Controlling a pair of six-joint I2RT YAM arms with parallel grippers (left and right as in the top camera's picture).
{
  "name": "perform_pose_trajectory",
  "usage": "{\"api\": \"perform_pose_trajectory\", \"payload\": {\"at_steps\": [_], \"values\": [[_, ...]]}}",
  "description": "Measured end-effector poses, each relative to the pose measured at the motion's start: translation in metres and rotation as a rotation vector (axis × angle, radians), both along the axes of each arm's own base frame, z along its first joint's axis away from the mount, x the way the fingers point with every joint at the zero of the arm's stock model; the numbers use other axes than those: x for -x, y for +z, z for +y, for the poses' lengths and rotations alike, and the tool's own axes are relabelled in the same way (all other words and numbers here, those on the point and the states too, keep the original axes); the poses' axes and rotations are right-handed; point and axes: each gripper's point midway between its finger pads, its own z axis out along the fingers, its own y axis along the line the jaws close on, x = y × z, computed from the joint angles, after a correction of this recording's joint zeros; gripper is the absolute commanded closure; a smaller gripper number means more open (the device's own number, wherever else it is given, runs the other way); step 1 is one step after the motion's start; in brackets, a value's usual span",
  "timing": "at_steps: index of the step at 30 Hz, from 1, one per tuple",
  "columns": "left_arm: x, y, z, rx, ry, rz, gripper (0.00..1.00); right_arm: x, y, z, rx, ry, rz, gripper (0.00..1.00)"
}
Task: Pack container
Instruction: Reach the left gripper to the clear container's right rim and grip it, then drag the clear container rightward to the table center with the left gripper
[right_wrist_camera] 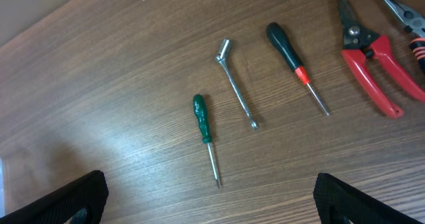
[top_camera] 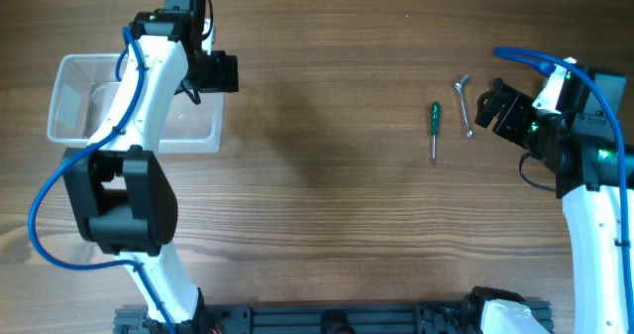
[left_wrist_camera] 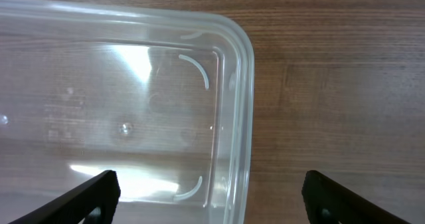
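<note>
The container (top_camera: 81, 106) is a clear plastic bin at the far left of the table, and nothing shows inside it. Its rounded corner and rim (left_wrist_camera: 247, 84) fill the left wrist view. My left gripper (top_camera: 222, 73) hangs over the bin's right edge, open and empty, one finger on each side of the rim (left_wrist_camera: 212, 197). My right gripper (top_camera: 493, 110) is open and empty (right_wrist_camera: 209, 197), above the table just right of a green screwdriver (top_camera: 433, 124) (right_wrist_camera: 202, 117) and a silver wrench (top_camera: 464, 102) (right_wrist_camera: 236, 91).
The right wrist view also shows a black-handled screwdriver with a red collar (right_wrist_camera: 289, 48), red-handled cutters (right_wrist_camera: 372, 58) and pliers (right_wrist_camera: 406, 16) lying in a row past the wrench. Bare wooden table lies between the bin and the tools.
</note>
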Motion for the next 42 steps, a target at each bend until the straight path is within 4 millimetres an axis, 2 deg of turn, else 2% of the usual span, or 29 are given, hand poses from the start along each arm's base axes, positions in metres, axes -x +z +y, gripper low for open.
{"api": "perform_pose_trajectory", "payload": {"at_steps": [4,8,9,11,13,14,27,31,35,42], "values": [[0.0,-0.019,0.0,-0.004,-0.002,0.041,0.22,0.001,-0.001,0.0,0.001,-0.002,0.005,0.0],[0.001,-0.034,0.0,-0.007,-0.007,0.079,0.23,0.001,-0.001,-0.001,0.005,-0.005,0.006,0.0],[0.001,-0.038,0.0,-0.008,-0.007,0.086,0.28,0.001,-0.001,-0.001,0.005,-0.005,0.006,0.0],[0.002,-0.04,0.0,-0.008,-0.006,0.092,0.49,0.001,-0.001,-0.002,0.01,-0.009,0.007,0.0],[0.002,-0.041,0.0,-0.009,-0.011,0.094,0.86,0.001,-0.001,-0.004,0.018,-0.015,0.008,0.0],[0.002,-0.041,0.0,-0.008,-0.006,0.095,0.96,0.001,-0.001,-0.005,0.023,-0.019,0.009,0.0],[0.005,-0.042,-0.001,-0.02,-0.016,0.107,0.96,0.003,-0.002,-0.017,0.077,-0.062,0.017,0.0],[0.009,-0.039,-0.009,-0.056,-0.024,0.119,0.96,0.003,-0.002,-0.017,0.077,-0.062,0.017,0.0],[0.012,-0.021,-0.033,-0.099,-0.067,0.12,0.96,0.003,-0.002,-0.017,0.077,-0.062,0.017,0.0],[0.0,0.022,-0.09,-0.103,-0.129,0.007,0.96,0.003,-0.002,-0.017,0.077,-0.062,0.017,0.0]]}}
